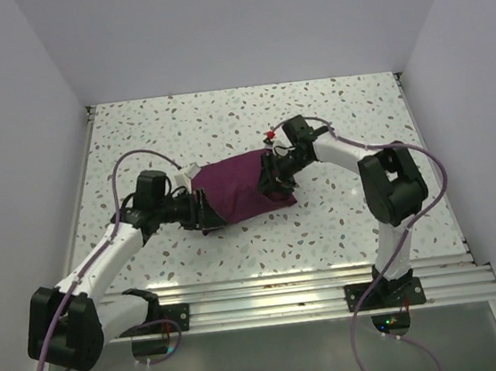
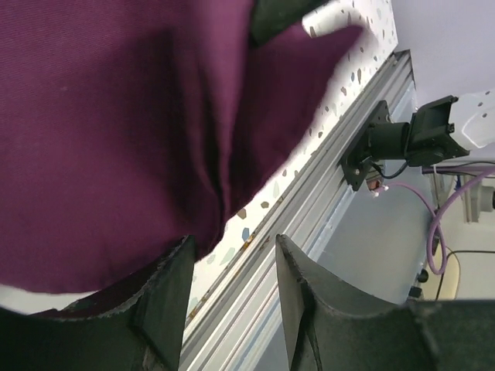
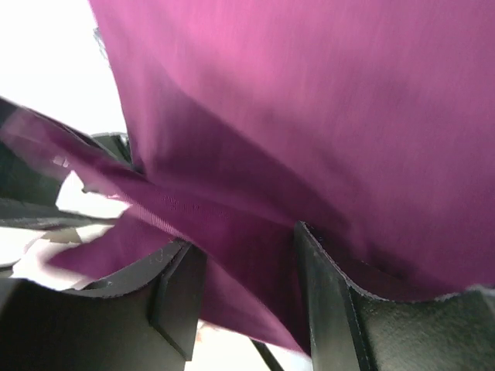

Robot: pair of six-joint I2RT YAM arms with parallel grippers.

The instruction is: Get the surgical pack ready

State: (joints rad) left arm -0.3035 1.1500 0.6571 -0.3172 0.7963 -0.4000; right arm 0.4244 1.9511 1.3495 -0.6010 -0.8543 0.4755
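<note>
The surgical pack (image 1: pixel 244 190) is a dark maroon cloth, folded into a bundle in the middle of the speckled table (image 1: pixel 329 113). My left gripper (image 1: pixel 204 210) is at its near-left edge. In the left wrist view that gripper (image 2: pixel 232 255) is open with nothing between its fingers, and the cloth (image 2: pixel 116 139) lies just beyond the left finger (image 2: pixel 166 286). My right gripper (image 1: pixel 272 178) is at the pack's right edge. In the right wrist view a thick fold of cloth (image 3: pixel 309 100) fills the gap of that gripper (image 3: pixel 247 263), which is part open.
An aluminium rail (image 1: pixel 287 293) runs along the table's near edge, and it also shows in the left wrist view as the rail (image 2: pixel 309 201) with the right arm's base (image 2: pixel 402 139) behind it. White walls enclose the table on the left, right and far sides.
</note>
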